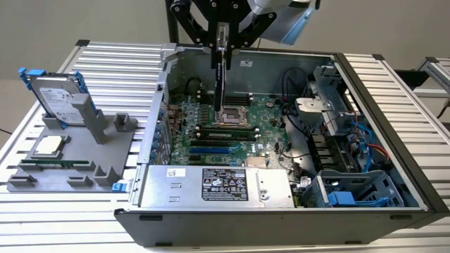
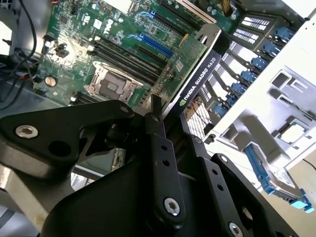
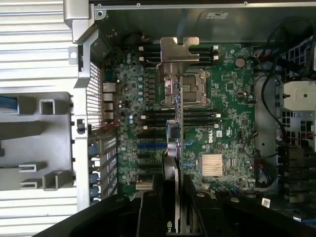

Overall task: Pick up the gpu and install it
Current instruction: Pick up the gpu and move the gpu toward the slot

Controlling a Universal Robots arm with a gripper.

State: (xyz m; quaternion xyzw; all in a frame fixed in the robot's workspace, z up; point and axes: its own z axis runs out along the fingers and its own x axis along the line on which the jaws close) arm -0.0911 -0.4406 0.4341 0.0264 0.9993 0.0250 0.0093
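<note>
While pincer (image 1: 222,46) is clamped on the gpu (image 1: 220,89), the card hangs edge-down above the motherboard (image 1: 264,113). Risk: any tilt or offset misses the expansion slots (image 1: 211,149) and jams the bracket (image 3: 179,49).

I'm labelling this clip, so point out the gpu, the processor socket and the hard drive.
gpu (image 2: 197,85), second wrist view, on the black cooler's edge.
processor socket (image 2: 112,85), second wrist view, on its middle.
hard drive (image 1: 55,97), exterior view, on its silver face.
</note>
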